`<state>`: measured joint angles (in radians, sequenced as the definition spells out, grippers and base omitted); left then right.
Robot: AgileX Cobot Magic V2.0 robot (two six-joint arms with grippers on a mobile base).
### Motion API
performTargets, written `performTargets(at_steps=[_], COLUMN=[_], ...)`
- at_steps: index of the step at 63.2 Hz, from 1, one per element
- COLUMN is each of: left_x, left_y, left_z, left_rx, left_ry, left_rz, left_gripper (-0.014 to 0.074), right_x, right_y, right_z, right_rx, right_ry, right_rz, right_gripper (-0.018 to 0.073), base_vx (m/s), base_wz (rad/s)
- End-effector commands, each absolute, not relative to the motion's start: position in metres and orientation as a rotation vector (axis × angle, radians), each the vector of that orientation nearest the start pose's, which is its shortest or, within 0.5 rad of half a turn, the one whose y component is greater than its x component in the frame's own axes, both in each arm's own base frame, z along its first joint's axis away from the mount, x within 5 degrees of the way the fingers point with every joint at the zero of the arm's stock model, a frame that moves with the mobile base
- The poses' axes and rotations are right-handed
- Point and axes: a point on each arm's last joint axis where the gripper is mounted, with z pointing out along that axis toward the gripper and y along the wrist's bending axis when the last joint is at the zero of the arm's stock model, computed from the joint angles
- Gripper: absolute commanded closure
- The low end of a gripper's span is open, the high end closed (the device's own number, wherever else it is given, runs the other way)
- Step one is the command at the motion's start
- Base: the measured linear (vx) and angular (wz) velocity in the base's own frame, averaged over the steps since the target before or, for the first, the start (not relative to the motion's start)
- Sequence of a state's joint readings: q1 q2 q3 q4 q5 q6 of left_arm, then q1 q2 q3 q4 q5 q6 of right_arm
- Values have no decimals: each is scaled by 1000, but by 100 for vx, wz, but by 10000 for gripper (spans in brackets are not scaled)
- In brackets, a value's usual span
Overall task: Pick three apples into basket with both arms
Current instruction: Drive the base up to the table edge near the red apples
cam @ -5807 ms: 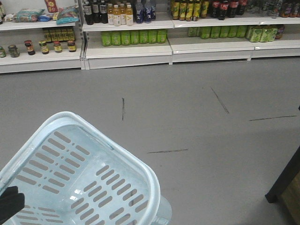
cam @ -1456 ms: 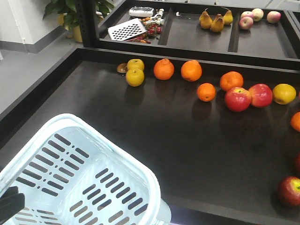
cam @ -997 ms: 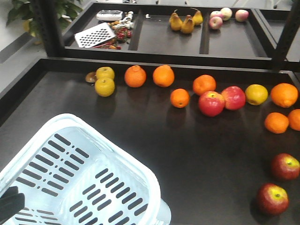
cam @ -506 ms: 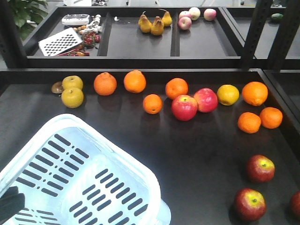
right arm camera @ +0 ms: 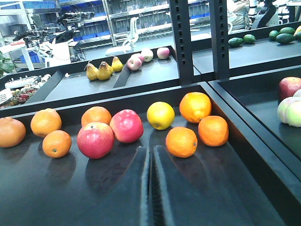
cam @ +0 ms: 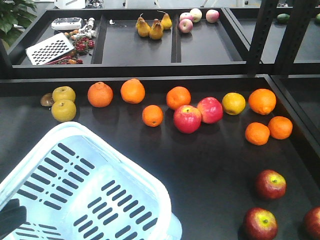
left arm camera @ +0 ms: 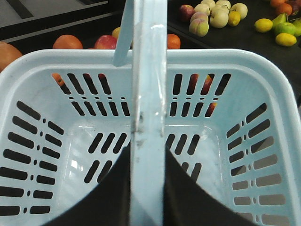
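The pale blue basket hangs at the lower left of the front view, over the near edge of the black table. My left gripper is shut on the basket's handle, and the basket is empty inside. Three dark maroon apples lie at the table's near right: one, one and one cut by the frame edge. My right gripper is shut and empty, low over the table in front of two brighter pink-red apples. It does not show in the front view.
Oranges, a yellow fruit and two pink-red apples lie across the table's middle. Yellow-green fruits sit at the left. A back shelf holds pears and a grater. Black uprights stand at the right.
The view has swung from a shop floor with shelves to the fruit table and panned right. The dark apples have come into view. The basket stays held in the same place.
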<state>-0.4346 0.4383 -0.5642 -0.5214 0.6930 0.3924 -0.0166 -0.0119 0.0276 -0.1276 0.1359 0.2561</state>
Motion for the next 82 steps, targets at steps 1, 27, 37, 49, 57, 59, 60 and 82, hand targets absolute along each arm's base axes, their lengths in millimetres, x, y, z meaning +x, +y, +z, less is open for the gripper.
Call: performTargets(at_steps=[1,27,37,49,57,59,60,82], left_x=[63,63,63,63,64,64,64,65], left_y=[-60,-60,-60,-60,-59,-59,-59,-59], left_z=[335,335,335,335,336,336,337,337], left_rx=[533,533,533,533,528,525,523,516], left_ry=[1812,1812,1812,1812,1806,1802,1799,1791], left_rz=[-646,-646,-646,-646,-645,-644,-644,-641], left_gripper=[603,603,603,603,603,603,603,603], right_x=[56,56,56,56,56,56,56,56], right_y=[-2,-2,-2,-2,-2,-2,-2,-2], right_z=[195,195,195,195,195,195,195,195], right_rx=[117,117,117,117,117,117,117,117], right_ry=[1558,1558,1558,1558,1558,1558,1558,1558], right_rz=[74,74,74,74,74,74,74,74], right_gripper=[564,564,564,564,564,564,564,564], base_vx=[3,1,0,0,0,0,0,0], base_wz=[0,0,0,0,0,0,0,0])
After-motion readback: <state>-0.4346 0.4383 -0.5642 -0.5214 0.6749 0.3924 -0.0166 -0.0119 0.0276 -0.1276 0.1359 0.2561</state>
